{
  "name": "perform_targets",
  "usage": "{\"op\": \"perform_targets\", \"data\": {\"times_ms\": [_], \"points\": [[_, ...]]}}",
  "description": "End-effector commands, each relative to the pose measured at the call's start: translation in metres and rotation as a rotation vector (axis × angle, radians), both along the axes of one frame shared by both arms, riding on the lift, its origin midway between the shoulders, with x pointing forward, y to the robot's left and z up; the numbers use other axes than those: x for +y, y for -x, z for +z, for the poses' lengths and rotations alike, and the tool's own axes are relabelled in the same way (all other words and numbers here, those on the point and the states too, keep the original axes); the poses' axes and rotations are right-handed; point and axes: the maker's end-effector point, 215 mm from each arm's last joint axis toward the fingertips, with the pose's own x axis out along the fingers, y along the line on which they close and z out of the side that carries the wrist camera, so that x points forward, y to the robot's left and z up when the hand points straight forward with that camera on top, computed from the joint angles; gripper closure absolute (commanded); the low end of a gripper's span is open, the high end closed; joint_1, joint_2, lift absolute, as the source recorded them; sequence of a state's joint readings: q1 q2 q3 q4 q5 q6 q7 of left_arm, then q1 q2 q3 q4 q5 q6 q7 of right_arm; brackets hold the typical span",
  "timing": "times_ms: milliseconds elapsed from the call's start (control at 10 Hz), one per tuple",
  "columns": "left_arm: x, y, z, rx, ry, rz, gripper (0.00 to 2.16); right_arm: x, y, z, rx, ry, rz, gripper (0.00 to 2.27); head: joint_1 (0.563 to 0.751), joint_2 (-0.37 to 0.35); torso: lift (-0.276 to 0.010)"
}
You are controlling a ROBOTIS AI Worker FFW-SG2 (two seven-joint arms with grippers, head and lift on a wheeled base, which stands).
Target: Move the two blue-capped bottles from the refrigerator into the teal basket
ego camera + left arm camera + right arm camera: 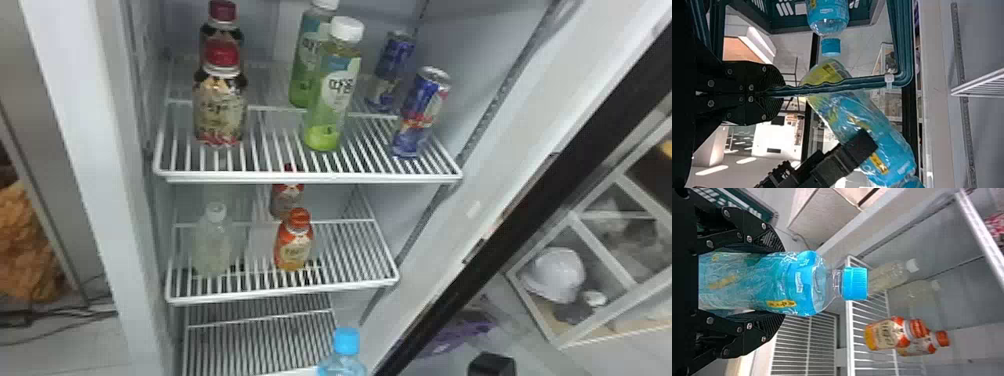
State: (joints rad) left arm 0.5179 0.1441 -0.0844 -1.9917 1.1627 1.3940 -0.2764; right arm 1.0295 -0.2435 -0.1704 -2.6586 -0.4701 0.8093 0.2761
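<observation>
And here's one blue-capped bottle point(807, 284), clear plastic, blue label with a yellow patch, cap on, gripped around its lower body by the jaws of the right gripper point(783, 282), cap end pointing away from them, at the open refrigerator point(75, 100)! The second bottle point(828, 15), same blue label, capped, shows against the slotted teal basket point(783, 28), its cap past the rim; how deep it sits, I can't tell. The basket's ribbed handle point(860, 82) is clamped in the left gripper point(782, 93).
</observation>
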Motion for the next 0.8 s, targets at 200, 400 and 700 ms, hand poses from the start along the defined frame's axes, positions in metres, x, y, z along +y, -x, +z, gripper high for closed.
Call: {"op": "perform_targets", "data": {"times_ms": [200,400,700], "points": [[0.000,0.000,0.000,0.000,-0.002,0.000,1.18,-0.005,0.011,-0.004,0.038,0.025,0.011,0.63,0.695,-0.350,-0.136],[0.000,-0.001,0.000,0.000,-0.001,0.002,1.18,0.001,0.025,-0.014,0.093,0.019,0.022,0.63,0.695,-0.350,-0.136],[0.000,-0.001,0.000,-0.002,-0.001,0.004,1.18,0.001,0.036,-0.027,0.148,0.011,0.030,0.57,0.695,-0.350,-0.136]]}}
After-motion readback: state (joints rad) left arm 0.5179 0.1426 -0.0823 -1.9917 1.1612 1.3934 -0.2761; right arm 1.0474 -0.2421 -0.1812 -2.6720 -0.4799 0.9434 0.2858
